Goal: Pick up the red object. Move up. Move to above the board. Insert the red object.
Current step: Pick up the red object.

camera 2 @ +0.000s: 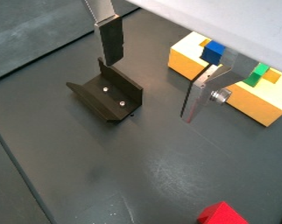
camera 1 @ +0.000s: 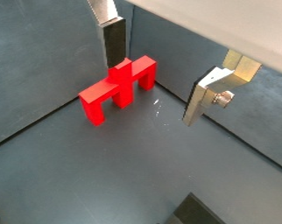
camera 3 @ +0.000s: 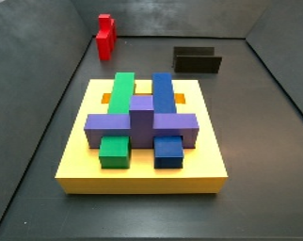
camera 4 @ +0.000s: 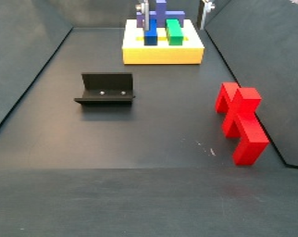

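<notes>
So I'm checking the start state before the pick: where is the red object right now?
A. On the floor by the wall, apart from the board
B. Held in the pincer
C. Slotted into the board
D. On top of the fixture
A: the red object lies on the floor by the wall, far from the board, while the pincer hangs open above it, holding nothing.

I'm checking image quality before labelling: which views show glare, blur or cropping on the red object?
In a wrist view the red object is sharp, with small glints on the floor beside it; in another it is cropped at the edge. Both side views show it evenly lit. The gripper hangs above, open.
</notes>
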